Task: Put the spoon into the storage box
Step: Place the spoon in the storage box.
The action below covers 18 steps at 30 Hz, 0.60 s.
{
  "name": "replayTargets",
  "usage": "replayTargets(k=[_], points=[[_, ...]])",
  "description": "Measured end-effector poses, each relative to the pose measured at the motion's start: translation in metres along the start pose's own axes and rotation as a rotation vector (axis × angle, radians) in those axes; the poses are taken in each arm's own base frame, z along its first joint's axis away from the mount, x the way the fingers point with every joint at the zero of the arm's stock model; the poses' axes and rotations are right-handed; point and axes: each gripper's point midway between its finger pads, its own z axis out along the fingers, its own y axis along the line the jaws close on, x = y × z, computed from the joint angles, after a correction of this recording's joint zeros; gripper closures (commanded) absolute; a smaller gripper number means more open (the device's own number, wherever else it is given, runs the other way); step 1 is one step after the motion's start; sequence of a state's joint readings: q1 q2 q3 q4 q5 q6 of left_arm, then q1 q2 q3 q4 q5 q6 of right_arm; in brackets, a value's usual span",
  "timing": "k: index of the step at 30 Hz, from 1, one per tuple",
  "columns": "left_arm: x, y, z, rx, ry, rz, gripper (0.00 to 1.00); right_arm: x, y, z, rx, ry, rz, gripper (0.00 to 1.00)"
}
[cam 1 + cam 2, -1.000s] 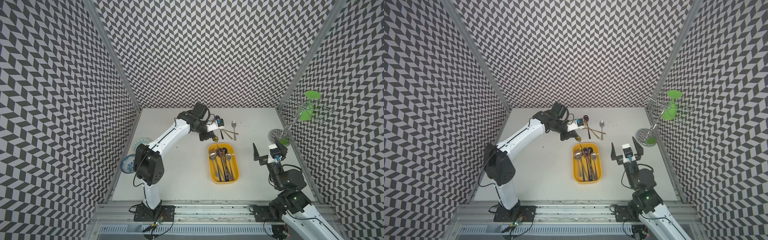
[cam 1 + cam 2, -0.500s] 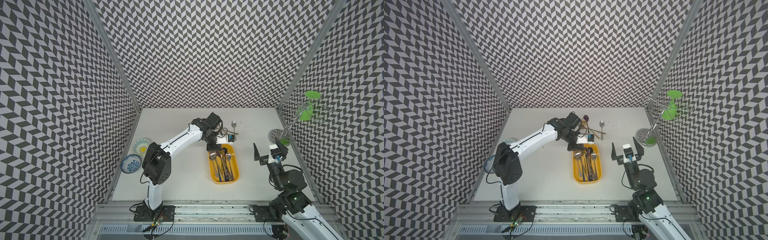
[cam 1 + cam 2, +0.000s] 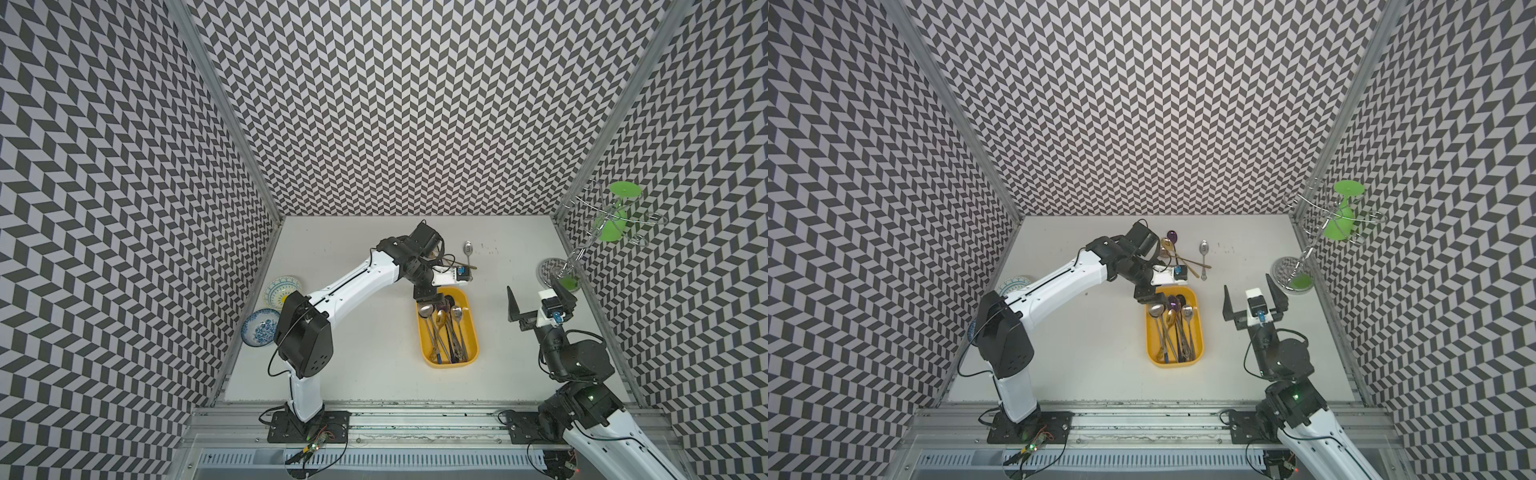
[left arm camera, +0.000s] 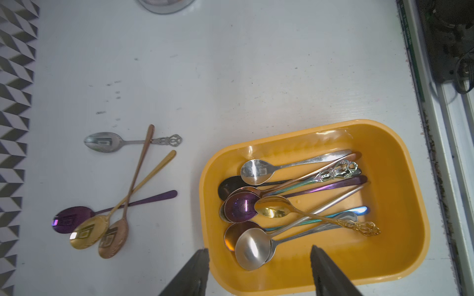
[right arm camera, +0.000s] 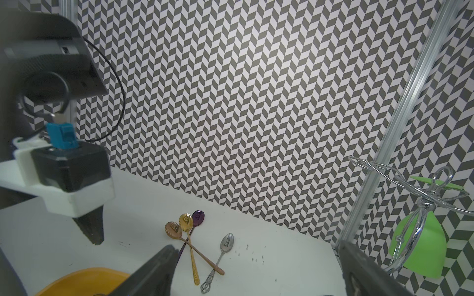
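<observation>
The left tool (image 4: 259, 269) is now spread, where a moment ago it was pressed together on a spoon. Nothing sits between its fingers (image 4: 195, 271), and it hangs just above the far end of the storage box (image 4: 400, 143). The gold spoon (image 4: 274, 211) lying on top of the pile inside is probably the one let go, so this delivery looks done.

The left arm reaches from its base at the near edge diagonally to the middle of the tabletop, wrist bent down over the box. The box lies mid-tabletop, a little toward the right edge.

Beyond it, toward the far edge, four spoons are not yet stored. The purple spoon (image 4: 70, 219), long gold spoon (image 4: 87, 234) and copper spoon (image 4: 112, 241) cross one another, and the copper handle overlaps the silver spoon (image 4: 102, 141).

The right tool (image 3: 538, 301) stands spread wide and empty near the right edge.
</observation>
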State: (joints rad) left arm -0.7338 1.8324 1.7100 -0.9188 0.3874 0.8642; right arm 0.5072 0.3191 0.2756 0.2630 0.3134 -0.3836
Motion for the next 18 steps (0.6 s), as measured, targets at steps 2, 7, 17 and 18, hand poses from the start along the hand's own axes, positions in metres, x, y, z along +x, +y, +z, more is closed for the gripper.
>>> replayTargets(k=[2,7,17,18], points=[[-0.006,0.006,-0.013,-0.037,-0.028,-0.004,0.25,0.000,0.002,0.000,-0.009,-0.001,0.004,0.00],[-0.008,0.020,-0.049,-0.128,-0.101,-0.056,0.01,0.007,0.007,0.004,-0.027,0.026,0.008,0.00],[0.016,0.023,-0.088,-0.223,-0.160,-0.216,0.01,0.018,0.017,0.018,-0.064,0.126,0.026,0.00],[0.018,0.022,-0.093,-0.233,-0.167,-0.232,0.01,0.016,0.017,0.021,-0.066,0.135,0.030,0.00]])
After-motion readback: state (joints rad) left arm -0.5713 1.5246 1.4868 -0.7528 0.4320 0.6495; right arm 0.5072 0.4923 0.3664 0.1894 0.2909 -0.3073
